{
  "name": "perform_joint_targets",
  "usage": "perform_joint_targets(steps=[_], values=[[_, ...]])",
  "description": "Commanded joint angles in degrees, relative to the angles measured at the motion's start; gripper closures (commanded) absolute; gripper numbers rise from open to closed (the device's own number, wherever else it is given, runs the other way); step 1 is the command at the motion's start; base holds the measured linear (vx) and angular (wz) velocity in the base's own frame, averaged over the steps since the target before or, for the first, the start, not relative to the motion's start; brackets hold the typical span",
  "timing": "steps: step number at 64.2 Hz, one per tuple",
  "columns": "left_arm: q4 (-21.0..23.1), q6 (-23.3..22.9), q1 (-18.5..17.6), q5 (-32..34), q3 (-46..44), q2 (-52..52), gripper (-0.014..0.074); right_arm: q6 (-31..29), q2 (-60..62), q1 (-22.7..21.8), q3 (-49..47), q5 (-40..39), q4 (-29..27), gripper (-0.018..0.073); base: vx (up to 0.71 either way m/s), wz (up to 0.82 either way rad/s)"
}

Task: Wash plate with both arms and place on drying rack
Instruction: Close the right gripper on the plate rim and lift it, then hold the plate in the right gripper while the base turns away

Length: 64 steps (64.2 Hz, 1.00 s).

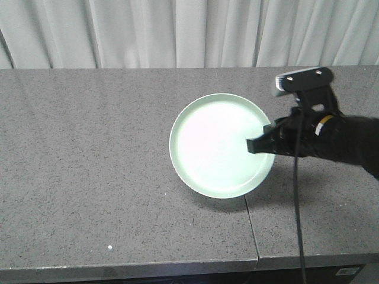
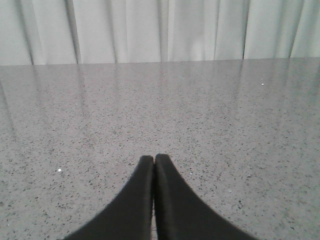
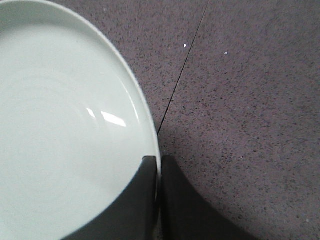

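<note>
The pale mint-green plate [image 1: 219, 145] is held tilted above the grey speckled counter, its shadow lying below it. My right gripper [image 1: 260, 144] is shut on the plate's right rim. In the right wrist view one finger lies over the inside of the plate [image 3: 60, 130] and the other outside the rim, the right gripper [image 3: 159, 161] pinching the edge. My left gripper [image 2: 153, 159] is shut with nothing in it, low over bare counter, and does not show in the front view. The drying rack is out of view.
A grey speckled counter [image 1: 89, 165] spans the scene, with a seam [image 1: 251, 225] running toward the front edge under the plate's right side. White curtains [image 1: 177, 29] hang behind it. A black cable [image 1: 298, 201] hangs from the right arm.
</note>
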State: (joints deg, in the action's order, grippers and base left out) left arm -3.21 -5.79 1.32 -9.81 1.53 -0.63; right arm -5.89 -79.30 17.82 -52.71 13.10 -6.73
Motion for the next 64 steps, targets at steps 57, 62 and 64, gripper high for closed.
perform_joint_targets(steps=[57,62,64], values=[[0.5,-0.2,-0.4,4.0,1.3,-0.9,0.0602,-2.5,24.1,-0.4,20.8,-16.5,0.0,0.0568,0.0,0.0],[0.5,-0.2,-0.4,4.0,1.3,-0.9,0.0602,-2.5,24.1,-0.4,20.8,-16.5,0.0,0.0568,0.0,0.0],[0.5,-0.2,-0.4,4.0,1.3,-0.9,0.0602,-2.5,24.1,-0.4,20.8,-16.5,0.0,0.0568,0.0,0.0]])
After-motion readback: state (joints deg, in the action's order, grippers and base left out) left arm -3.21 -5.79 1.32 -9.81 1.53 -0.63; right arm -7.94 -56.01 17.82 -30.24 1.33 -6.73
